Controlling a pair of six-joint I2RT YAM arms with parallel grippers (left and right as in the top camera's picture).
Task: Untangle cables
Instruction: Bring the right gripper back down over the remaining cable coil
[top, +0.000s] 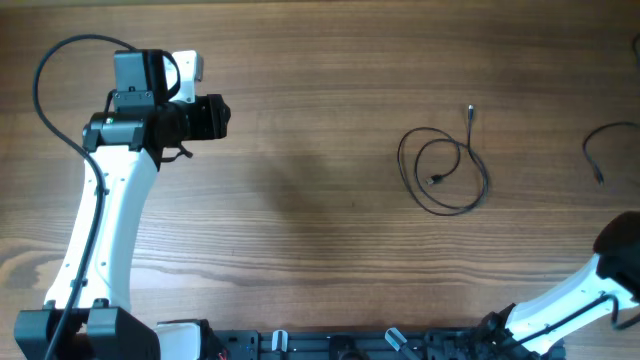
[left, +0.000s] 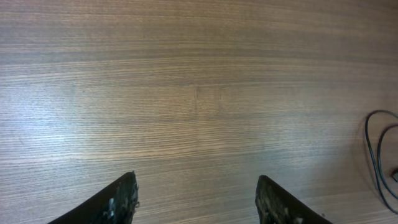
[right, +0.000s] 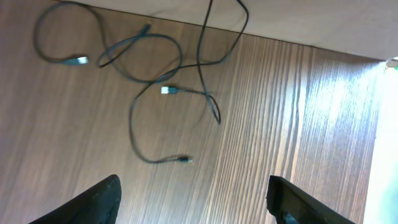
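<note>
A thin black cable (top: 437, 180) lies in a loose coil on the wooden table right of centre. A second black cable (top: 600, 150) curls at the right edge. In the right wrist view several cables (right: 165, 90) overlap in a loose tangle near the table's far edge, with one free end (right: 183, 160) closest to my fingers. My right gripper (right: 196, 199) is open and empty, short of that tangle. My left gripper (left: 196, 180) is open and empty over bare wood at the far left (top: 215, 118). The coil's edge (left: 376, 155) shows at its right.
The table's edge runs along the top of the right wrist view, with a pale surface (right: 311, 25) beyond it. The right arm (top: 620, 250) enters from the lower right corner. The arm bases stand along the front edge (top: 330, 345).
</note>
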